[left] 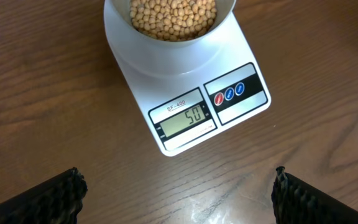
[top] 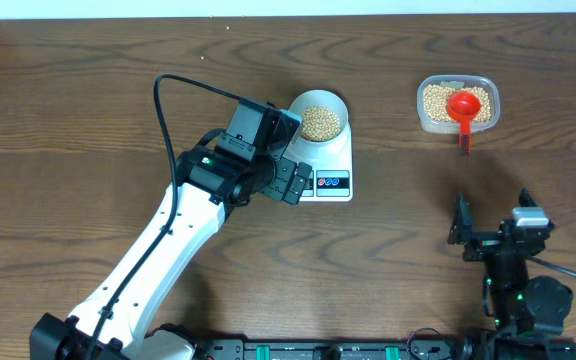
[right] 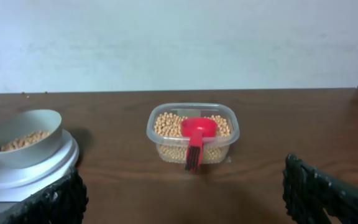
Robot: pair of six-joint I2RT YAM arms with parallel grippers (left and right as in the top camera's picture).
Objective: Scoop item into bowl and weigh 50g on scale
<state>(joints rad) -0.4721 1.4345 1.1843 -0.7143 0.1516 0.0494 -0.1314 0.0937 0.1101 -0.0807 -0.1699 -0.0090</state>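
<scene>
the bowl (top: 340, 103) sat on the scale (top: 336, 158) with the beans (top: 320, 122) in it, and the display (left: 184, 119) read 50. the left arm (top: 173, 225) hung over the scale's front edge, its jaws apart and empty, above the desk (top: 88, 120) just in front of the scale and touching nothing. well right of the scale, the tub (top: 424, 108) held more beans with the red scoop (top: 462, 105) lying in it. the right arm (top: 513, 245) sat far right of the scale, jaws apart and empty too. the target looked met, so the step in hand seemed to be confirming the reading. doing that well meant keeping both arms off scale and bowl, since a nudge could shift the number, adding no more beans, and drawing the left arm away without brushing the rim
</scene>
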